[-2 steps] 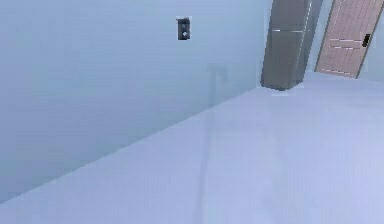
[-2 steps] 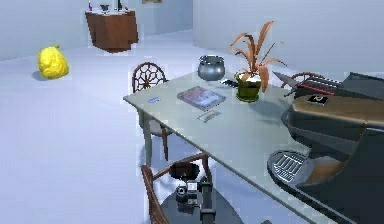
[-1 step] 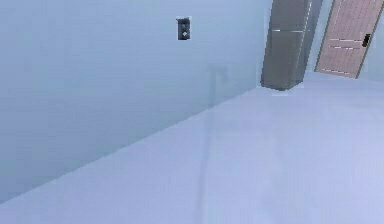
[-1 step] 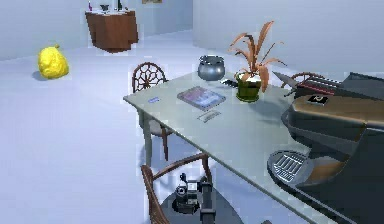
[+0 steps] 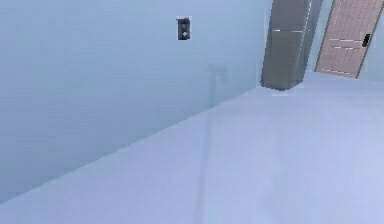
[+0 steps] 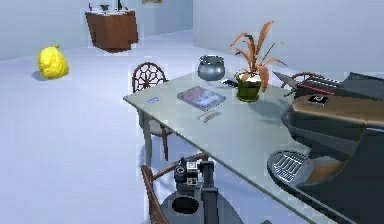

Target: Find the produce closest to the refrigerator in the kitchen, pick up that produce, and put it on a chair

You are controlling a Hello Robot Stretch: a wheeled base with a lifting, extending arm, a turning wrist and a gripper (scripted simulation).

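Note:
A tall grey refrigerator (image 5: 290, 45) stands at the far end of the pale wall in the forward view's upper right. In the arm side view a wooden chair with a round spoked back (image 6: 150, 78) stands at the far end of a grey-topped table (image 6: 235, 125). A second wooden chair (image 6: 157, 188) sits at the table's near side. My arm (image 6: 208, 195) rises from the bottom edge, and the gripper (image 6: 183, 172) lies low beside that near chair. I cannot tell whether it holds anything.
On the table stand a silver pot (image 6: 211, 68), a potted plant (image 6: 250, 75) and a book (image 6: 200, 97). A black and brown coffee machine crowds the right. A yellow lump (image 6: 52, 63) lies on open floor; a wooden cabinet (image 6: 112, 30) stands behind. A pinkish door (image 5: 350, 38) is beside the refrigerator.

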